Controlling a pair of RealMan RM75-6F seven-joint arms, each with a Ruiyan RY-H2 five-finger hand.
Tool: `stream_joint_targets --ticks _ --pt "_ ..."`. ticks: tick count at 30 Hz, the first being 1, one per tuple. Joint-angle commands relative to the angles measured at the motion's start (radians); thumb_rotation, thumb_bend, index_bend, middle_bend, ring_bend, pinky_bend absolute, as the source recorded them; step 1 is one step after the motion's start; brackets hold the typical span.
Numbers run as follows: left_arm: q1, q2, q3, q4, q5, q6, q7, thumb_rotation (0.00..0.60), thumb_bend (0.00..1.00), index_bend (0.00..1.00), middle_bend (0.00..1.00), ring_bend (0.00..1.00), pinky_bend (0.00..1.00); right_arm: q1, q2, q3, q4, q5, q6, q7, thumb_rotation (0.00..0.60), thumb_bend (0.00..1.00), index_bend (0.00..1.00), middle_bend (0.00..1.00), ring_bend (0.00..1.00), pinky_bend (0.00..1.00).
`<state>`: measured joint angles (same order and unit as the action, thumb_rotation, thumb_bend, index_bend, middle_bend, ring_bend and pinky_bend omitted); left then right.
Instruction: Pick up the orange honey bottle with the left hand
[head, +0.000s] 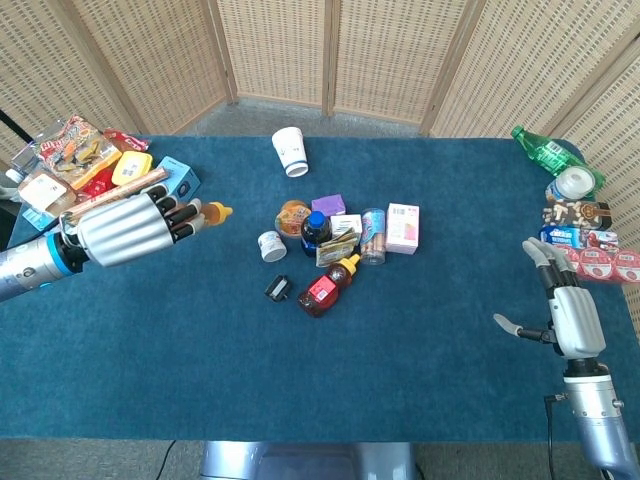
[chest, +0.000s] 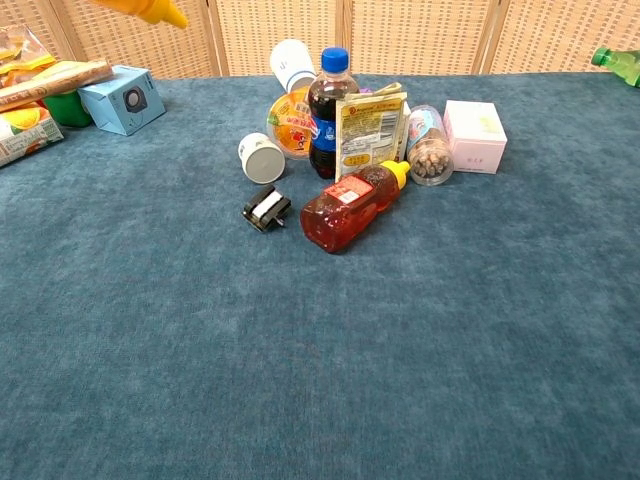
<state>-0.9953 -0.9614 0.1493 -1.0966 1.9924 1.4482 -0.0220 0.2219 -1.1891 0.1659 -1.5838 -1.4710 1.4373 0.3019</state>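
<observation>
My left hand (head: 125, 228) is raised above the left side of the table and grips the orange honey bottle (head: 210, 211). Only the bottle's yellow cap end pokes out past the fingers in the head view. In the chest view just that orange-yellow tip (chest: 150, 10) shows at the top edge, and the hand itself is out of that frame. My right hand (head: 572, 312) hangs at the table's right edge with its fingers apart, holding nothing.
A cluster sits mid-table: a red honey bottle (chest: 350, 206) lying down, a cola bottle (chest: 330, 98), a snack packet (chest: 369, 128), a pink box (chest: 474, 136), a small white cup (chest: 262, 158) and a black clip (chest: 266, 209). Snack packs and a blue box (head: 178, 180) lie at the back left, with more goods at the far right (head: 580, 215).
</observation>
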Motion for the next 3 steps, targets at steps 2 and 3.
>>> stream_joint_targets --ticks 2,3 --pt "0.0 0.019 -0.017 -0.025 0.008 -0.006 0.011 0.6 0.18 0.92 0.49 0.63 0.63 0.0 0.0 0.0 0.0 0.0 0.0 0.0 0.6 0.0 0.0 0.0 0.0 0.0" --pt "0.001 0.022 -0.021 -0.029 0.009 -0.008 0.012 0.6 0.18 0.92 0.49 0.63 0.63 0.0 0.0 0.0 0.0 0.0 0.0 0.0 0.6 0.0 0.0 0.0 0.0 0.0"
